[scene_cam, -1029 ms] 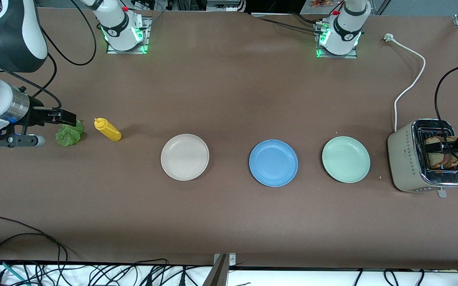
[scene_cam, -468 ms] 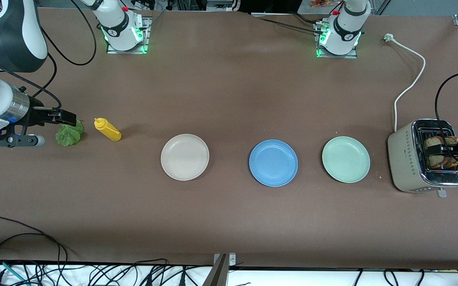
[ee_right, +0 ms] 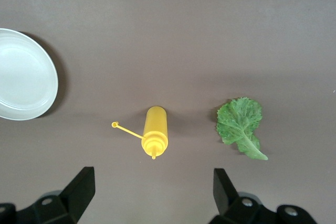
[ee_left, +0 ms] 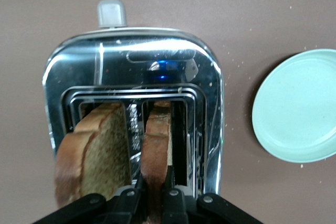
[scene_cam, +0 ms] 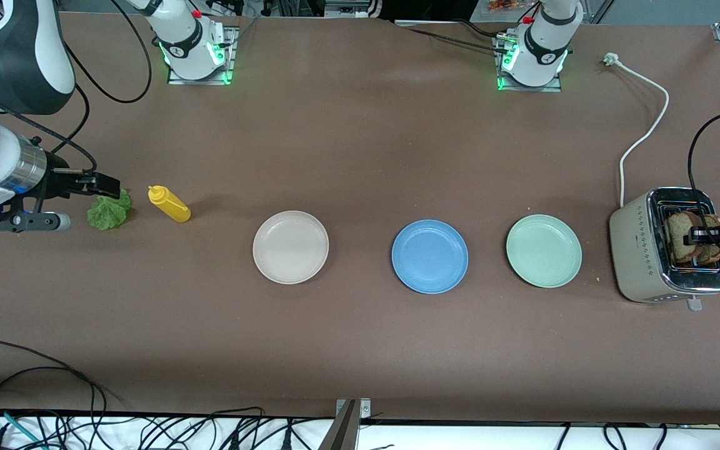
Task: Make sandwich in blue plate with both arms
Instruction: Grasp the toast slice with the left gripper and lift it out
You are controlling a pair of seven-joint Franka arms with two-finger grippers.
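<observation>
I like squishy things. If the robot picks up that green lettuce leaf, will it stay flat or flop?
The lettuce leaf looks thin and ruffled, so it would probably droop. It likely weighs almost nothing. Its frilly edges might tear if pinched hard.

The left gripper (scene_cam: 696, 236) has closed on a bread slice (scene_cam: 680, 235) in the toaster (scene_cam: 638, 250).

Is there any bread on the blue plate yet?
No, the blue plate is bare; both bread slices stand in the toaster, where the left gripper pinches one.
</observation>
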